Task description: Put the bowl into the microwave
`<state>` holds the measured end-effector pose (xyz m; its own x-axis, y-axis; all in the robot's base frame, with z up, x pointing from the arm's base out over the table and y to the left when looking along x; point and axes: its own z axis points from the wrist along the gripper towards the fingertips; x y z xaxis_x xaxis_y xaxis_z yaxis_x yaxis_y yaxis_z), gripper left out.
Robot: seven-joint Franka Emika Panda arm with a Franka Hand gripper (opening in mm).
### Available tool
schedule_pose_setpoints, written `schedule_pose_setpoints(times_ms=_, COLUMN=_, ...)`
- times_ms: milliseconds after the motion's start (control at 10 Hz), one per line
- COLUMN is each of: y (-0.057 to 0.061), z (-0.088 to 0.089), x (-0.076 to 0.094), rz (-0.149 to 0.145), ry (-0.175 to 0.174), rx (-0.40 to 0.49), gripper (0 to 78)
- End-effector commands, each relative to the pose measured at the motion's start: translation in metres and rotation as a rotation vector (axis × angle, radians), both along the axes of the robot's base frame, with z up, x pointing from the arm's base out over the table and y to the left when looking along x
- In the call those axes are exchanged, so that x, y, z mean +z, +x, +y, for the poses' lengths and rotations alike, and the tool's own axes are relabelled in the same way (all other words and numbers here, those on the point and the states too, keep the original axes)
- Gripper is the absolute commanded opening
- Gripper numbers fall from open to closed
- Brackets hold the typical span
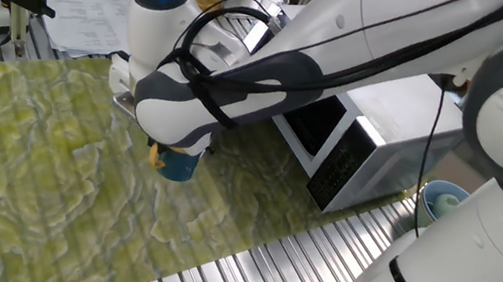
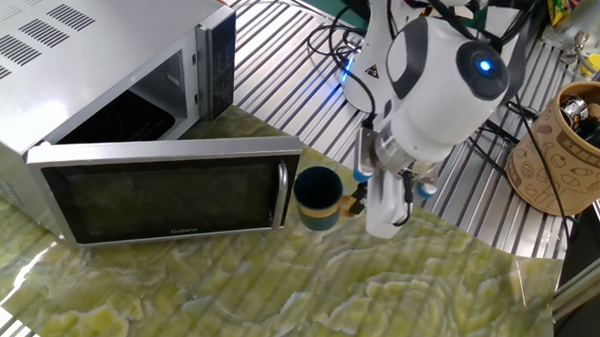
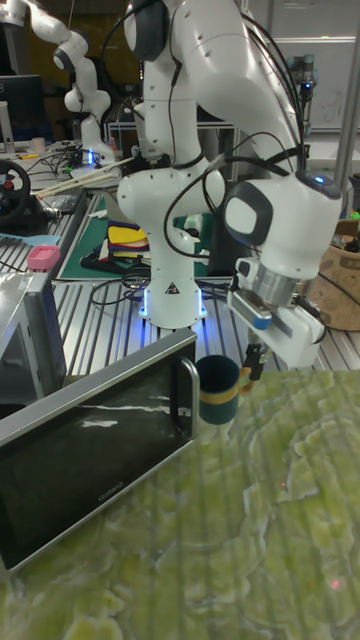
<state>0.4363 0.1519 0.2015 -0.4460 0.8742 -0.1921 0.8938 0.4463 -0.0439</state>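
The small dark teal-blue bowl (image 2: pixel 318 197) with a yellow-tan handle is held upright by that handle in the two-finger gripper (image 2: pixel 359 204), just beside the free edge of the swung-open door of the large boxy silver-grey microwave (image 2: pixel 94 41). A pale blue round container (image 1: pixel 444 203) is set beyond the microwave's far side.

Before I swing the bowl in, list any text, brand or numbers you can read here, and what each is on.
Microwave door, lower frame: a small brand word, "Galanz".
Microwave control panel: button markings, too small to read.
Papers behind the mat: print, illegible.
Bowl: no text visible.
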Motion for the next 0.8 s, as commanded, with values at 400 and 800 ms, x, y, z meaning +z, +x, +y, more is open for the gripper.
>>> schedule_pose_setpoints(times_ms=400, y=0.007, z=-0.007, x=-0.001, rz=0.012, ry=-0.013, rx=0.017, gripper=2.8)
schedule_pose_setpoints(times_ms=800, y=0.003, z=0.005, x=0.003, rz=0.021, ry=0.007, rx=0.016, gripper=2.8)
